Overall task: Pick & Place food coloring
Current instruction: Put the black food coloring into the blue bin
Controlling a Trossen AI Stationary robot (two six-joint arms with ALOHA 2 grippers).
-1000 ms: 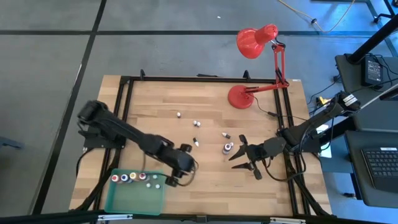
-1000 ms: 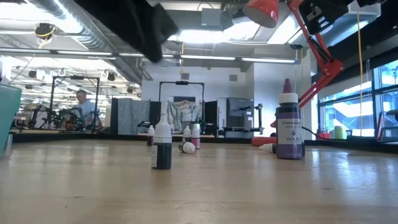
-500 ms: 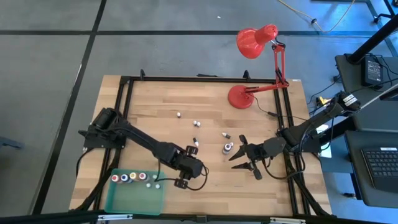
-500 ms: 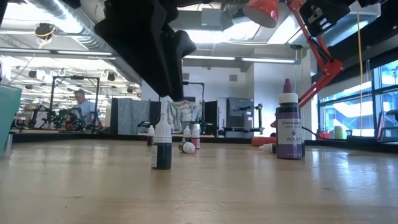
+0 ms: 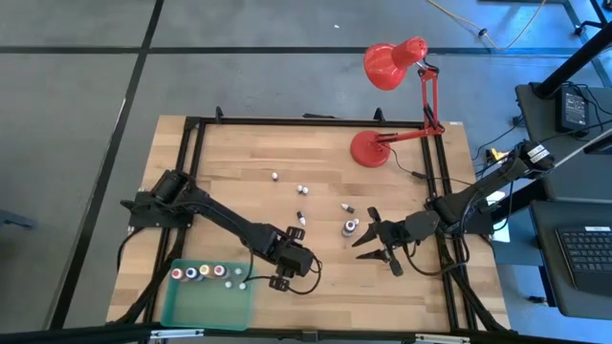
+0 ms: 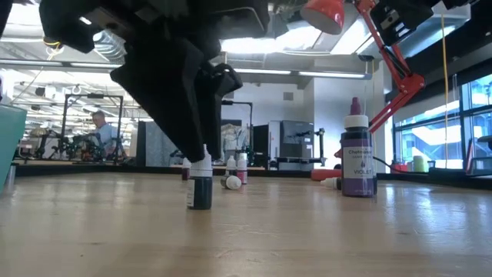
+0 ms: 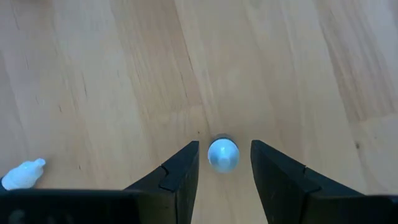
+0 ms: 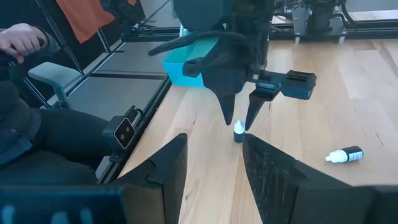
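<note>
Pale butcher-block planks make up the desk (image 5: 239, 158), framed by black rails and standing on a grey floor. Near the middle of its front half a tiny dark food coloring bottle with a white cap (image 6: 201, 183) stands upright on the wood, and the left gripper (image 7: 222, 163) hangs straight over it, its two dark fingers (image 7: 180, 174) spread to either side of the white cap without touching it. Just beside it lies a small whitish bottle (image 7: 22, 175) on its side. At the front left corner sits a flat translucent green tray (image 5: 191, 301) with a row of small bottles, red, orange and yellow among them (image 5: 199, 272), standing along its back wall. More tiny bottles (image 5: 300, 188) are scattered across the middle of the desk, some upright, some lying. Toward the right edge stands a larger purple bottle with a white collar (image 5: 351, 227), and the right gripper (image 5: 368, 234) hangs well up just beside it, its fingers parted and holding nothing. A red desk lamp (image 5: 368, 148) has its round base near the back right corner, its shade reaching beyond the back edge. Beyond the desk a person (image 6: 101, 131) is at a workbench far off in the room, and a person's hand (image 8: 22, 37) shows at the left side
</note>
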